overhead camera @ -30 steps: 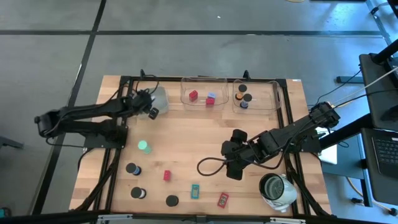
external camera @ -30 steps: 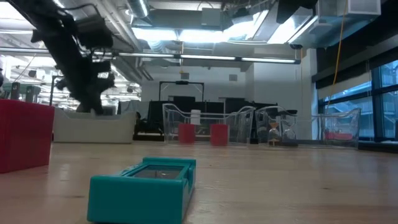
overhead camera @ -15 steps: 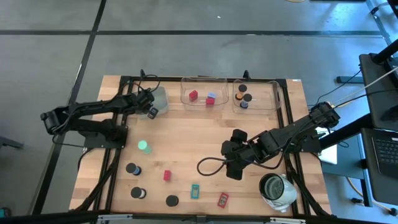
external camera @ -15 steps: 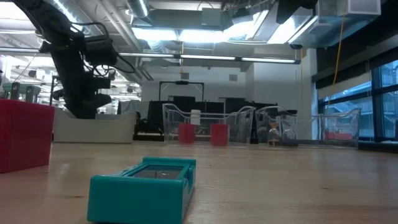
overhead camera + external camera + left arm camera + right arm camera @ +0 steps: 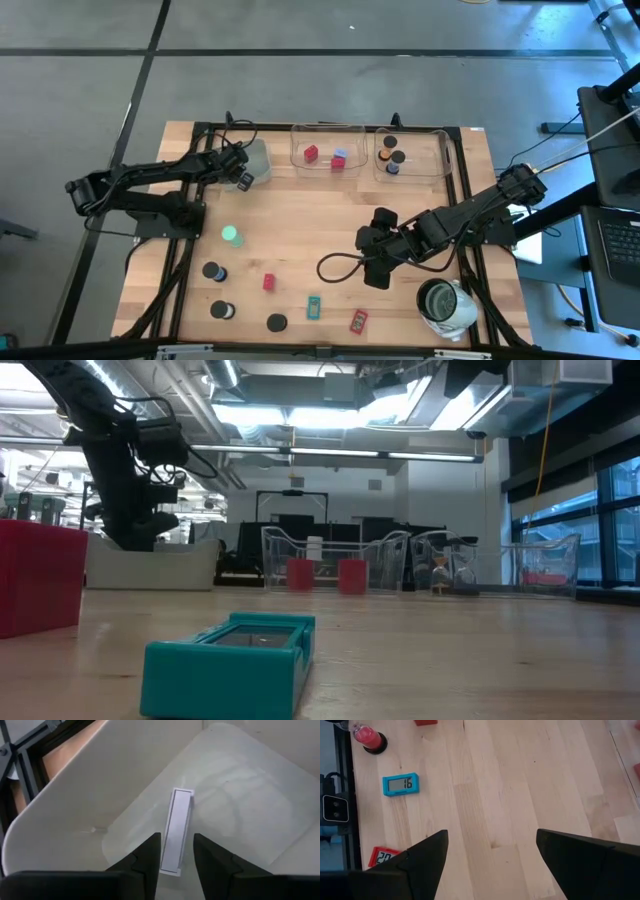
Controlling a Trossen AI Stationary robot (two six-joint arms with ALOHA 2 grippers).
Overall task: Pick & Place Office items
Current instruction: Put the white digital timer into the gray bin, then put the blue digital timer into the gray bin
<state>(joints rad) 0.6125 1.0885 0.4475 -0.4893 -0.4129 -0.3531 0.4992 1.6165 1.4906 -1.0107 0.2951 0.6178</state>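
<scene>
Over the grey tray [image 5: 75,815] at the table's far left, the left gripper [image 5: 176,851] stands slightly parted around a white rectangle [image 5: 177,831]; the right gripper [image 5: 490,851] waits wide open, empty.

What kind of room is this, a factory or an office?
Probably an open-plan lab or workshop: two robot arms are mounted at a wooden table, exposed ducts and strip lights run overhead, and dark monitors line the back.
</scene>
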